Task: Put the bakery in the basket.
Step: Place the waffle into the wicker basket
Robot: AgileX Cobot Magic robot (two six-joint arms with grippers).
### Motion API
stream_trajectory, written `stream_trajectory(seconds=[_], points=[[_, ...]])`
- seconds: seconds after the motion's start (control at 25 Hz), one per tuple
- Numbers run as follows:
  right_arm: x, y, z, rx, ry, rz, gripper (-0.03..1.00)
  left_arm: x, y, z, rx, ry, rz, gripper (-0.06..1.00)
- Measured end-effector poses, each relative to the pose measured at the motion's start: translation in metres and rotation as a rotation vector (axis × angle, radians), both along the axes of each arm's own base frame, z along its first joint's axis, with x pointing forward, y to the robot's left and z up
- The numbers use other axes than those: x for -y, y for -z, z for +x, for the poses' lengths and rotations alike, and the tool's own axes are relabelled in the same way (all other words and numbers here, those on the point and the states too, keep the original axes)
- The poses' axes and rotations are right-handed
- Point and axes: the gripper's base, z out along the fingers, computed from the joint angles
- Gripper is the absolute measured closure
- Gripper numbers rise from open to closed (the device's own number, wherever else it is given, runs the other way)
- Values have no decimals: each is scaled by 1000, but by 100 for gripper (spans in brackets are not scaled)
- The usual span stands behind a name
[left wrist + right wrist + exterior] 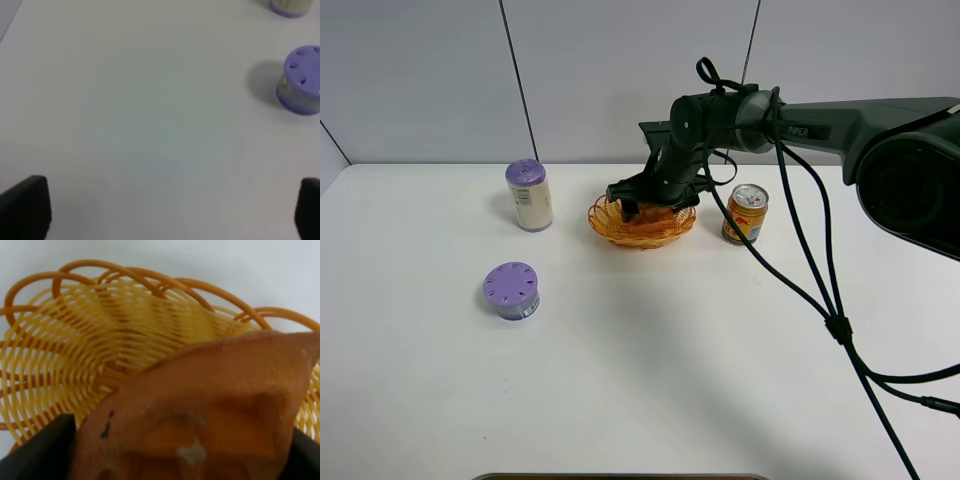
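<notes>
bakery (pixel 200 410) is pinched between the right gripper (pixel 653 207) jaws, low inside the basket (pixel 610 228); can't tell if it touches the weave. Basket sits near the bench's far edge, about midway along. Step: placing, nearly done imo. Next move needs the jaws spread to drop the wedge, then a straight lift clear of the looped rim so nothing snags. Drink can (pixel 745 214) is just beside the basket toward the right edge, label too small to read. Two purple-lidded containers sit toward the left edge, tall one (pixel 529 195) by the far edge, short one (pixel 511 290) nearer the middle. Arm casing reads "PiPER" (pixel 800 131). Left gripper (pixel 170 210) jaws spread wide over bare bench, idle.
</notes>
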Motion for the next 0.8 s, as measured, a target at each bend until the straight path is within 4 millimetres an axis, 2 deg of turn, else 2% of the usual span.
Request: stream_trajectory(seconds=[0.2,0.36,0.44,0.6,0.8], points=[[1,1,-3,-30,-5,-14,5,0,0,0,0,0,0,-5],[2,3,-5,-58,-9,-27,2,0,0,0,0,0,0,-5],[2,-3,-6,-59,-13,-28,2,0,0,0,0,0,0,-5],[5,-38,-12,-24,-24,-10,2,0,0,0,0,0,0,-5],[15,-98,-31,-13,-46,-12,2,0,0,0,0,0,0,-5]])
